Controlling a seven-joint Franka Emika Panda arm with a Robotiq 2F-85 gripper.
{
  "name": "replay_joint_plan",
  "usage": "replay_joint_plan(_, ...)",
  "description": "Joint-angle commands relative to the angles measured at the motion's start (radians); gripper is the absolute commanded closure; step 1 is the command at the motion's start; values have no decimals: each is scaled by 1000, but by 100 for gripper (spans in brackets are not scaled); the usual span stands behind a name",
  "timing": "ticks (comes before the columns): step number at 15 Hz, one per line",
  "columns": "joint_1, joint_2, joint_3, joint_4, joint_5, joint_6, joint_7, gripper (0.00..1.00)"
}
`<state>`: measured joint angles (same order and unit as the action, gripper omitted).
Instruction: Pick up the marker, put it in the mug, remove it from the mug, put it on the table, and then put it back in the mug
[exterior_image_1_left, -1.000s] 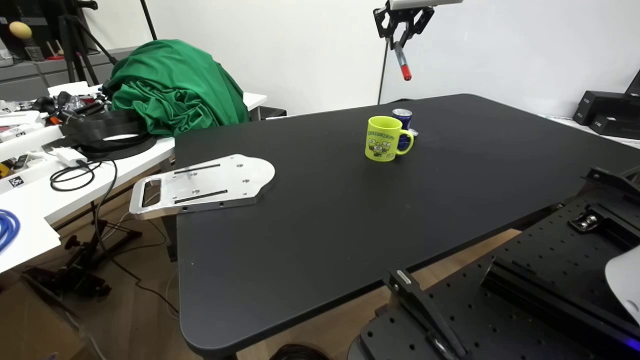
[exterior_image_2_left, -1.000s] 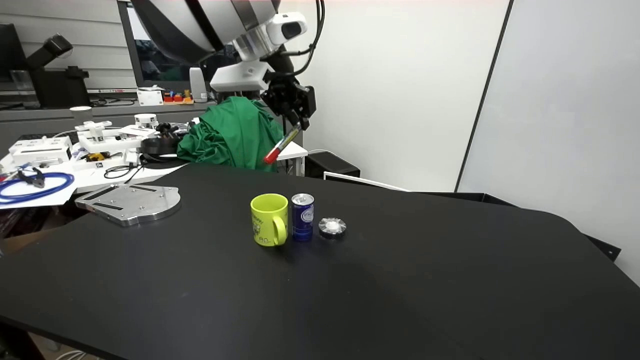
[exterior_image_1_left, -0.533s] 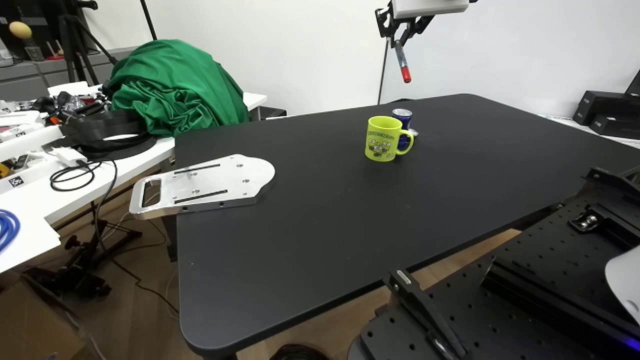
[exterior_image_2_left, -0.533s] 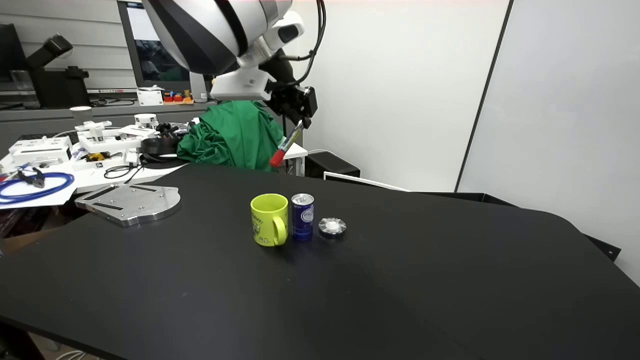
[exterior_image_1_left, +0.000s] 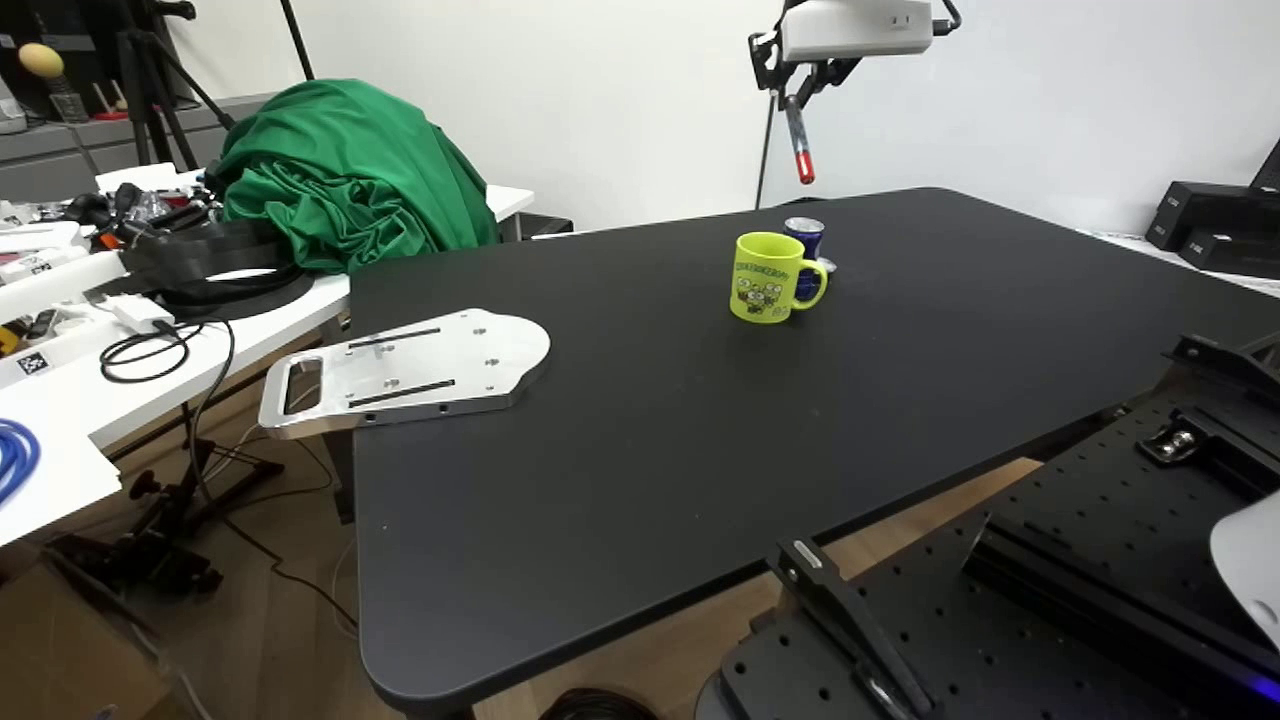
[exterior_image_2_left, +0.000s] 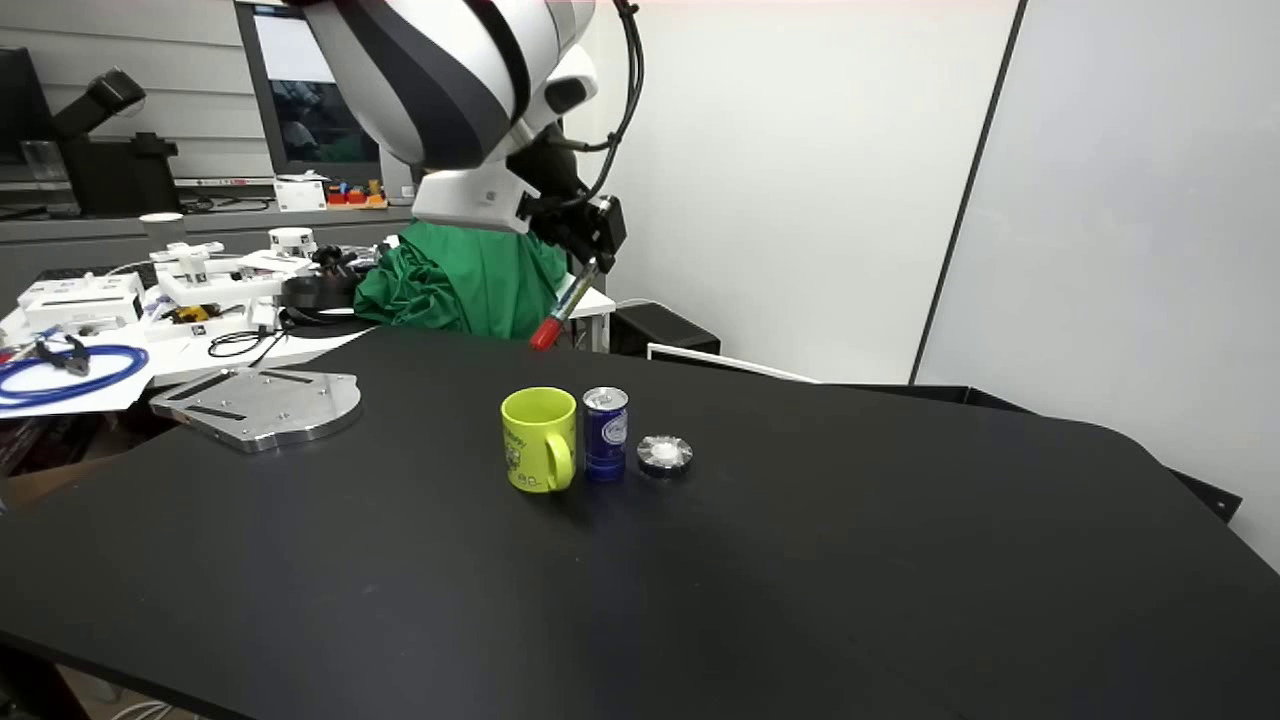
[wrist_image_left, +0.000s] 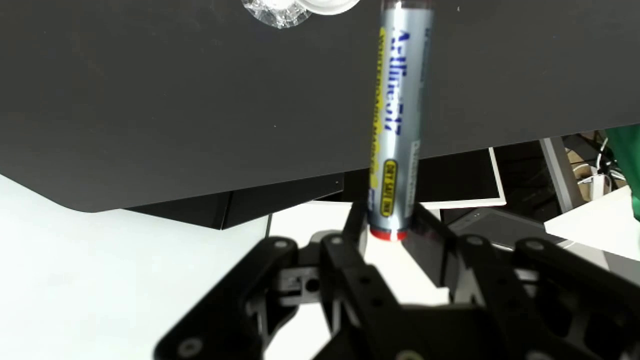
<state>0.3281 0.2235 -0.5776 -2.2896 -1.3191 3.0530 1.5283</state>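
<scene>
The marker is silver with a red capped end; it shows in both exterior views (exterior_image_1_left: 798, 135) (exterior_image_2_left: 568, 302) and the wrist view (wrist_image_left: 400, 115). My gripper (exterior_image_1_left: 790, 101) is shut on the marker's upper end, also seen in an exterior view (exterior_image_2_left: 596, 264) and the wrist view (wrist_image_left: 387, 220). The marker hangs tilted, red end down, in the air above and beyond the mug. The yellow-green mug (exterior_image_1_left: 764, 285) (exterior_image_2_left: 538, 440) stands upright on the black table (exterior_image_1_left: 600, 500) (exterior_image_2_left: 700, 600) (wrist_image_left: 200, 100). I see nothing inside it; its bottom is hidden. The mug is out of the wrist view.
A blue can (exterior_image_1_left: 805, 235) (exterior_image_2_left: 606, 435) stands close beside the mug. A small round shiny-topped item (exterior_image_2_left: 664, 456) (wrist_image_left: 280, 14) lies beside the can. A metal plate (exterior_image_1_left: 430, 365) (exterior_image_2_left: 270, 405) lies at one table edge. Green cloth (exterior_image_1_left: 350, 180) covers part of the white cluttered table.
My gripper and the held marker have come lower in both exterior views. The marker hangs somewhat more upright. The mug, can and other items have not moved.
</scene>
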Motion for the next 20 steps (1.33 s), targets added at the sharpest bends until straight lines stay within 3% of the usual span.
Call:
replay_joint_plan(1, 20, 47, -23, 44, -96, 19, 143, 94)
replay_joint_plan(10, 27, 144, -11, 119, -258, 9, 368, 94)
replay_joint_plan(20, 24, 247, 22, 169, -356, -2, 538, 94)
